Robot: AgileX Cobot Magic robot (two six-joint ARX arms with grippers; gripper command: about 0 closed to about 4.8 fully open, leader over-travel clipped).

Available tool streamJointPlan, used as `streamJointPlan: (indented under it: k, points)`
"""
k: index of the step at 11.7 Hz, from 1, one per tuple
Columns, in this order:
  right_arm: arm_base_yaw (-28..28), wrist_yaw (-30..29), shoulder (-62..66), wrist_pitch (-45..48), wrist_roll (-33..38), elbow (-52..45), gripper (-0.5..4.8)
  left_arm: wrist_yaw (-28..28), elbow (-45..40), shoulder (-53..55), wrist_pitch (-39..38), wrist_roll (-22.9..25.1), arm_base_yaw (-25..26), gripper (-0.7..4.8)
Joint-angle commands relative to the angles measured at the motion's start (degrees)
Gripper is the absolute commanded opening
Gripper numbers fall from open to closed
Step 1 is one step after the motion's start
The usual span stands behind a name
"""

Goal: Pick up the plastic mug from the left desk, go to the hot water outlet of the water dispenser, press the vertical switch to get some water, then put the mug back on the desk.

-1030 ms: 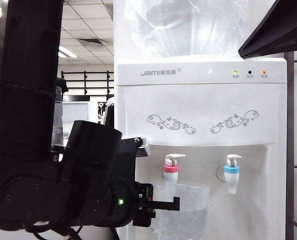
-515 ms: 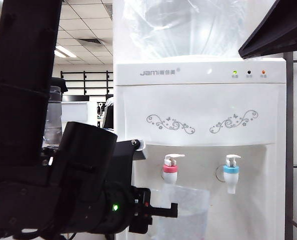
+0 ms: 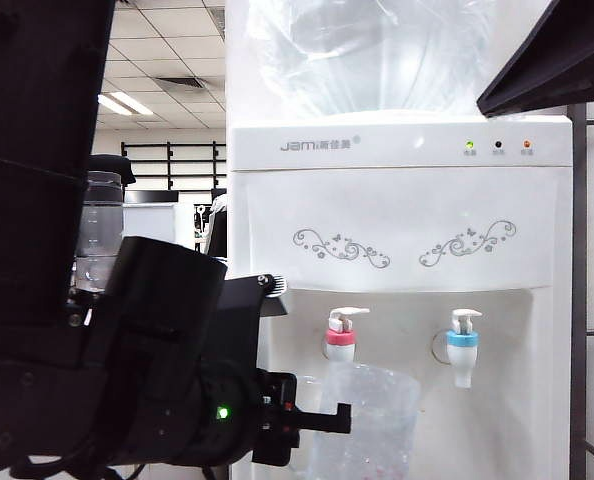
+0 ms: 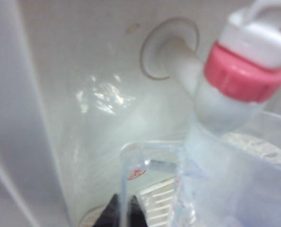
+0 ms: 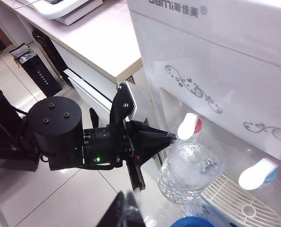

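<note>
Mug held under the hot tap.

My left gripper [image 5: 166, 138] is clamped on the handle of the plastic mug [image 3: 365, 420], which sits upright just below the hot water outlet [image 3: 341, 338] of the water dispenser [image 3: 397, 230]; the vertical switch [image 3: 348, 316] stands above its pink-red collar. My right gripper [image 5: 124, 213] hangs clenched and empty, well back and above, looking down on the left arm. The counter [image 5: 102, 42] lies beside the dispenser.

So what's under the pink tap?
The plastic mug, held up by the left gripper, sits under the hot water outlet. The white drip grille lies lower down. Water inside cannot be told.
</note>
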Motion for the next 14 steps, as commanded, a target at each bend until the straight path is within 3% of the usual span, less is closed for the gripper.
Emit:
streamJointPlan:
  k: [1,14]
  points:
    - [0.1,-0.1,-0.1,0.8,0.2,0.2,-0.06,4.0,-1.6,-0.8,4.5,-0.9,-1.5,-0.05]
    - [0.1,-0.1,-0.1,0.8,0.2,0.2,-0.06,1.9,0.7,-0.8,4.7,-0.8,-1.5,-0.05]
